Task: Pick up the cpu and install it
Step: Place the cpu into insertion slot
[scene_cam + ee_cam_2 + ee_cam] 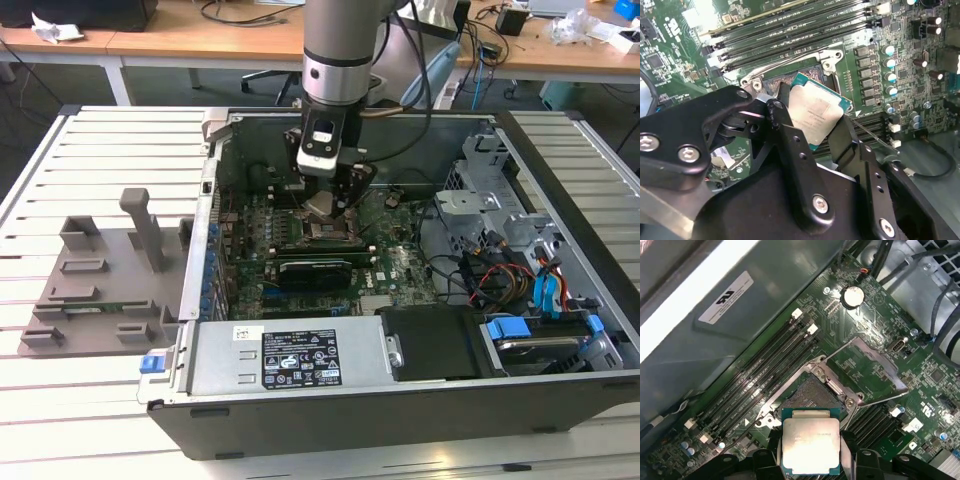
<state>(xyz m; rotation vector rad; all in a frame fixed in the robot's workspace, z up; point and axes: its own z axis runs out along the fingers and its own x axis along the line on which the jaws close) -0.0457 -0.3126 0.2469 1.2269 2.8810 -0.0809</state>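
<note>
Bench: slatted white table [100, 140] is holding the open computer case [350, 425].
Gripper [812, 120]: squeezing the cpu [811, 447] by its edges, hanging just above the socket [812, 395].
Progress: grabbing's done, seating isn't yet.

Silvery-grey cpu [811, 444] with teal rim, black tool [812, 122], green motherboard [840, 320] with black slots.

Gripper [811, 462] clamps cpu [811, 440] by opposite edges, metal top showing, near open socket [812, 392] on green motherboard [867, 320].
</note>
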